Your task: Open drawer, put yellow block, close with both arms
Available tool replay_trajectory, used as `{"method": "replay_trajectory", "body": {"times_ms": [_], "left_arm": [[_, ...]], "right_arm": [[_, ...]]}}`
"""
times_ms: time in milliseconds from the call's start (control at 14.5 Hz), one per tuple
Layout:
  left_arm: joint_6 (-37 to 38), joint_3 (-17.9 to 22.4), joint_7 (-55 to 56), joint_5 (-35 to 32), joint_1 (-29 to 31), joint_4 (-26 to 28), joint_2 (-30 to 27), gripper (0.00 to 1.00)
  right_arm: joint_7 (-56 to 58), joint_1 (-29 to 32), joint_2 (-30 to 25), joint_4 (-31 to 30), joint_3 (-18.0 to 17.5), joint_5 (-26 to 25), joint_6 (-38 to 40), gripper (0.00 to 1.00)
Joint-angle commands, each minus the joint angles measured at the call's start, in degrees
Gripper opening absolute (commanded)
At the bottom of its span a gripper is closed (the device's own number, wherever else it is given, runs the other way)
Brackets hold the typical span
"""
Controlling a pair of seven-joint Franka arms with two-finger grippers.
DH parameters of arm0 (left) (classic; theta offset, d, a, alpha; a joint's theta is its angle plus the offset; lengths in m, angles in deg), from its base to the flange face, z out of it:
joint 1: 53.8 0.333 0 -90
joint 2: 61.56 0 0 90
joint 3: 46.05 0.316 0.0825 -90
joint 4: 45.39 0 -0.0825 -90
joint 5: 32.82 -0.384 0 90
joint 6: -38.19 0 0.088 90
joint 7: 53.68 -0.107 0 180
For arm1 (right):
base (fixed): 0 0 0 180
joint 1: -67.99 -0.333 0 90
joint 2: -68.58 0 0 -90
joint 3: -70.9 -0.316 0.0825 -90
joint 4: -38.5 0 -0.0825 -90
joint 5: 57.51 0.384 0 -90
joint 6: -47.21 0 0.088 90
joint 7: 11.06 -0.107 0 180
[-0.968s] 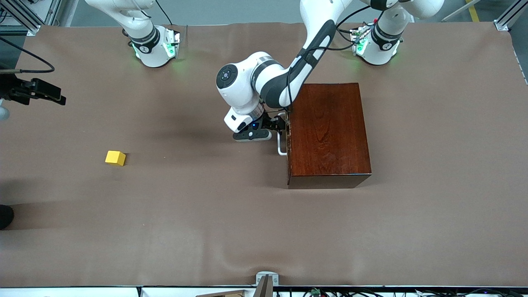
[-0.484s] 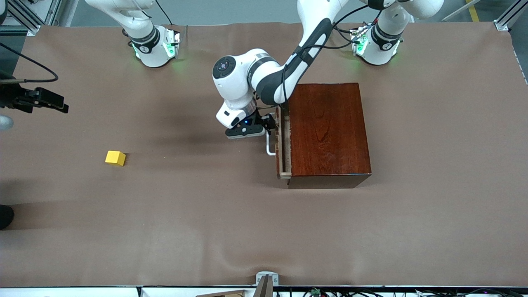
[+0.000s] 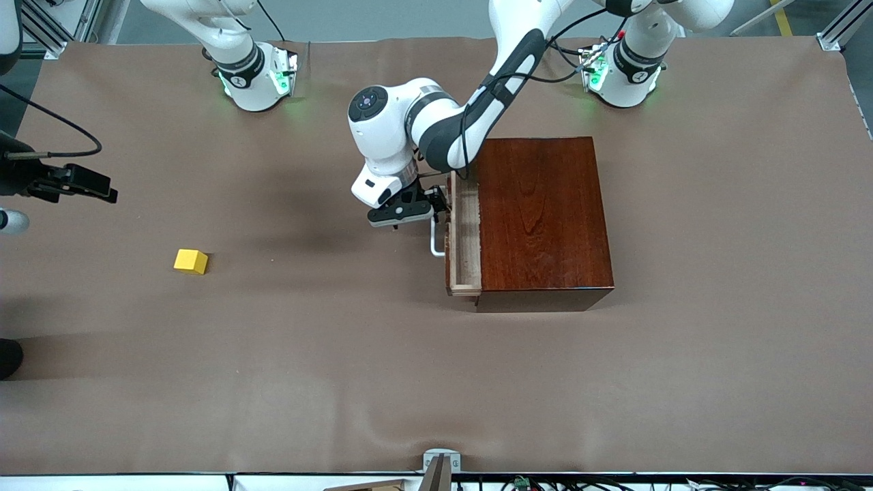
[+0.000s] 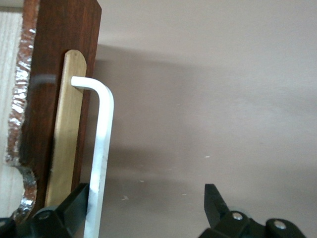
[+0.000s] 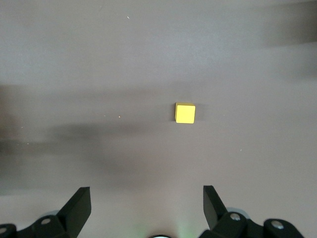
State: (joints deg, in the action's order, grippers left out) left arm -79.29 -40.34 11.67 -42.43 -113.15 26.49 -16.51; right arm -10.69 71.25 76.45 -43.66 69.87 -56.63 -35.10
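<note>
The dark mahogany box (image 3: 542,218) stands near the left arm's base. Its drawer (image 3: 466,239) is pulled out a little, so a strip of the pale tray shows. My left gripper (image 3: 438,204) is at the white handle (image 3: 434,244) with its fingers wide apart. In the left wrist view the handle (image 4: 101,144) lies against one finger (image 4: 74,206), beside the reddish drawer front (image 4: 54,49); the left gripper (image 4: 147,201) is open, not clamped. The yellow block (image 3: 190,261) sits on the table toward the right arm's end. My right gripper (image 3: 102,191) hangs open, high above the yellow block (image 5: 185,113), with nothing between the fingers of the right gripper (image 5: 147,201).
A brown cover (image 3: 341,375) spreads over the whole table. A small metal mount (image 3: 440,464) sits at the table edge nearest the front camera. A dark object (image 3: 8,358) pokes in at the right arm's end.
The drawer has gone from shut to partly pulled out toward the right arm's end, the left gripper moving with its handle. The right gripper has drifted closer to the yellow block.
</note>
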Motion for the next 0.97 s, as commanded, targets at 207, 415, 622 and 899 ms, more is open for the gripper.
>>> {"method": "replay_trajectory", "body": {"times_ms": [207, 415, 622, 899], "left_arm": [[-5.83, -2.37, 4.17, 0.65, -1.03, -4.29, 2.77, 1.0], [-8.2, -2.46, 4.52, 0.65, -1.03, -4.38, 3.47, 1.0], [-8.3, -2.81, 4.53, 0.65, -1.03, -4.38, 3.12, 1.0], [-7.69, -2.64, 4.44, 0.56, -1.03, -4.29, 2.59, 1.0]], "right_arm": [[0.15, 1.83, 3.02, 1.39, -0.38, -0.44, -0.13, 1.0], [0.15, 3.68, 5.22, 1.39, -0.38, -0.35, -0.66, 1.0], [0.15, 5.08, 6.71, 1.22, -0.38, -0.26, -2.33, 1.0], [0.15, 6.67, 9.96, 1.13, -0.38, -0.35, -2.77, 1.0]]}}
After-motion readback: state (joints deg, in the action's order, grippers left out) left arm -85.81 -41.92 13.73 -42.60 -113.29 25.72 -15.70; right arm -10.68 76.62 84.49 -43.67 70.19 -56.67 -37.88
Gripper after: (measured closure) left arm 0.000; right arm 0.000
